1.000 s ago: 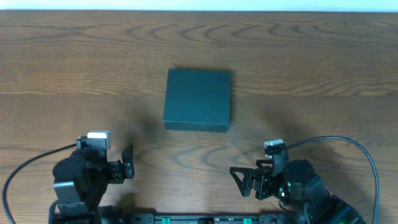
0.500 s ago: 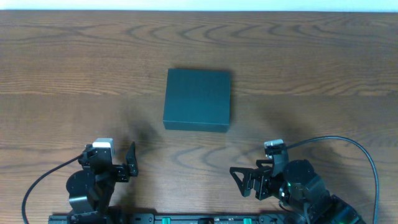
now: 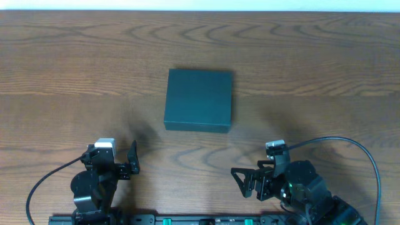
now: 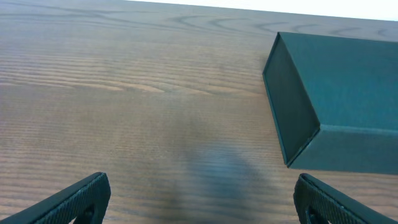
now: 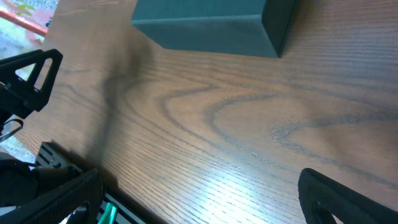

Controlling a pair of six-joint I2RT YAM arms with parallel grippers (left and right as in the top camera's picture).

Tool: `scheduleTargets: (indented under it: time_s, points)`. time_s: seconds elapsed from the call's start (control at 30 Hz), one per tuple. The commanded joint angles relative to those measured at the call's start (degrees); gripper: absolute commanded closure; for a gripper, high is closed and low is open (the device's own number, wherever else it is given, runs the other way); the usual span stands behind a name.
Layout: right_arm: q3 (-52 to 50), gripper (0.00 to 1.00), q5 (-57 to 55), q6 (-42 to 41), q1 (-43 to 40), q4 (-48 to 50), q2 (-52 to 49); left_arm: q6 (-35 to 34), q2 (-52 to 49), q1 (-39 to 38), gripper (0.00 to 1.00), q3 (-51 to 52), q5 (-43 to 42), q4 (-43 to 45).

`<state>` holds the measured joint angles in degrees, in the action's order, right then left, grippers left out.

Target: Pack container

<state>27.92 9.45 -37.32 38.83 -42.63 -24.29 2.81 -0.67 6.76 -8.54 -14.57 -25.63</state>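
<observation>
My left gripper [image 3: 115,159] sits at the near edge of the table [image 3: 325,69], fingers spread wide with nothing between them. The container [image 3: 199,100] lies ahead of it and off to the right, flat on the wood, lid down. From above it looks close to square, so I can't name its long axis with any confidence. My right gripper [image 3: 242,181] is also parted and empty. From there the container lies ahead and to the left, and this arm seems slightly nearer. I count one container, two grippers, and no items to pack in view.
</observation>
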Motion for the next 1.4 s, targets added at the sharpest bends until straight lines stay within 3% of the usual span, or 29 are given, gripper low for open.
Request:
scheduleTargets:
  time_s: [0.0, 1.0, 1.2, 1.37]
  points:
    - [0.22, 0.01, 0.22, -0.74, 0.04, -0.11, 0.28, -0.44, 0.48, 0.44, 0.05, 1.2, 0.59, 0.15]
    - [0.17, 0.01, 0.22, -0.74, 0.13, -0.55, 0.42, -0.44, 0.46, 0.44, 0.05, 1.2, 0.59, 0.17]
    - [-1.81, 0.01, -15.91, 5.7, -1.57, -0.37, 5.44, -0.44, 0.46, 0.44, 0.05, 1.2, 0.59, 0.15]
    - [-8.63, 0.01, -20.61, 14.01, -3.34, 3.15, 12.55, -0.44, 0.46, 0.44, 0.04, 1.2, 0.57, 0.17]
